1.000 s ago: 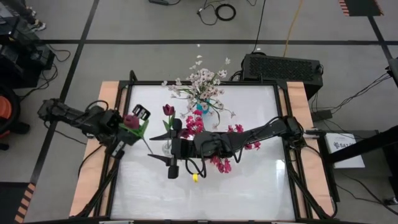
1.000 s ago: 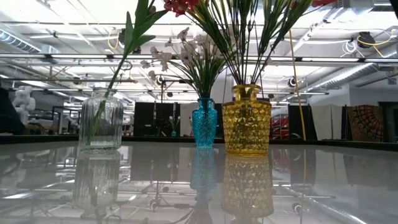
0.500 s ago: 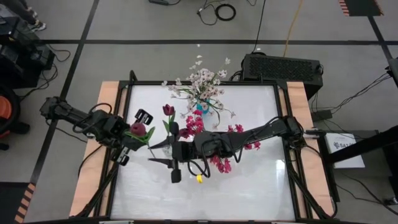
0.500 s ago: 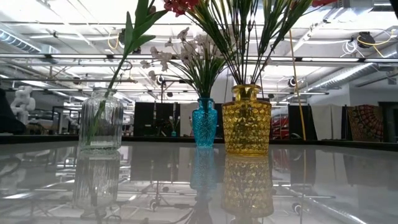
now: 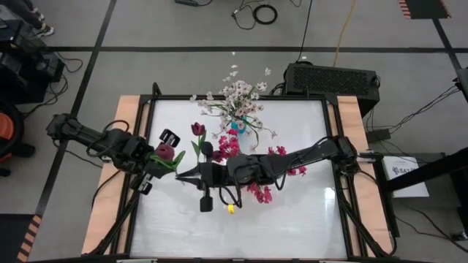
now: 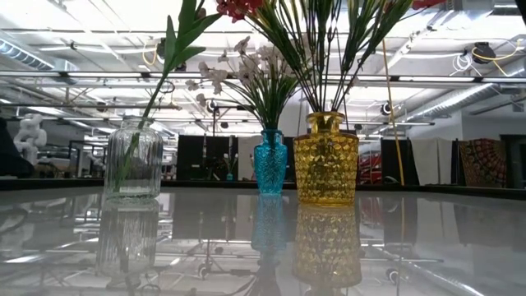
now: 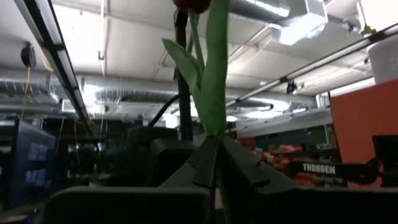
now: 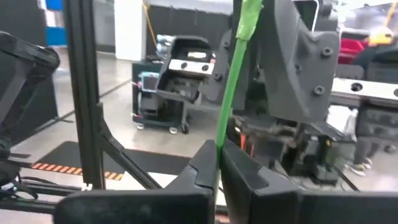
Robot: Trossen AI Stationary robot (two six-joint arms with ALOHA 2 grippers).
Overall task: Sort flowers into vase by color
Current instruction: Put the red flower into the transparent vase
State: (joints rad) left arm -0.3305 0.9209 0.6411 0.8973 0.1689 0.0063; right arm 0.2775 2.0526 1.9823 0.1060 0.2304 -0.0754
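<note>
Closing since 1 second ago, right hand (image 5: 191, 174) apparently clamps tulip (image 5: 165, 152) stem; left hand (image 5: 156, 162) also clamps it.

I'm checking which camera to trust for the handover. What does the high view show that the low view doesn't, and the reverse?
Only the high view shows both arms: the left end effector and right end effector shut on one maroon tulip stem. Only the low view shows the clear vase, blue vase and yellow vase side-on. Both show the white blossoms and the table.
</note>
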